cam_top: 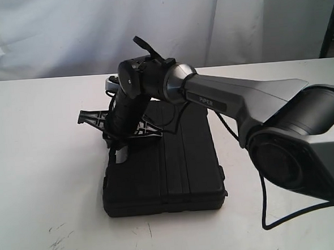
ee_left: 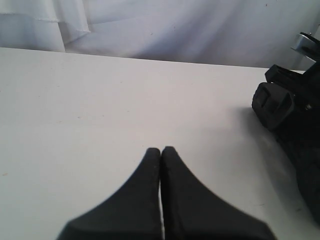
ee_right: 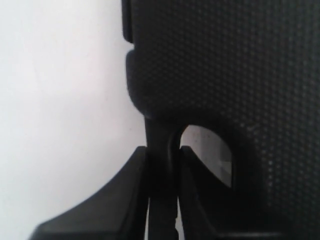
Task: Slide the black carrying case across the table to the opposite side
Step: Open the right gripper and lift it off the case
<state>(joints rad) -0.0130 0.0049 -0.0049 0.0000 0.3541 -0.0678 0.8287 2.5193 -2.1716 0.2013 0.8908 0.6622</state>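
The black carrying case [cam_top: 175, 164] lies flat on the white table [cam_top: 39, 167], near its middle. My right arm reaches across it, and the right gripper [cam_top: 120, 155] points down at the case's left edge. In the right wrist view the right gripper [ee_right: 163, 152] is shut on the case's thin black handle [ee_right: 161, 132], beside the dimpled case shell [ee_right: 225, 60]. My left gripper [ee_left: 160, 150] is shut on nothing and hovers over bare table [ee_left: 100, 100]; the exterior view does not show it.
Dark scuff marks [cam_top: 58, 240] mark the table's near left part. The right arm's black cable [cam_top: 275, 220] loops down at the near right. A white curtain [cam_top: 65, 29] hangs behind the table's far edge. Dark parts of the right wrist [ee_left: 275, 102] fill the left wrist view's side.
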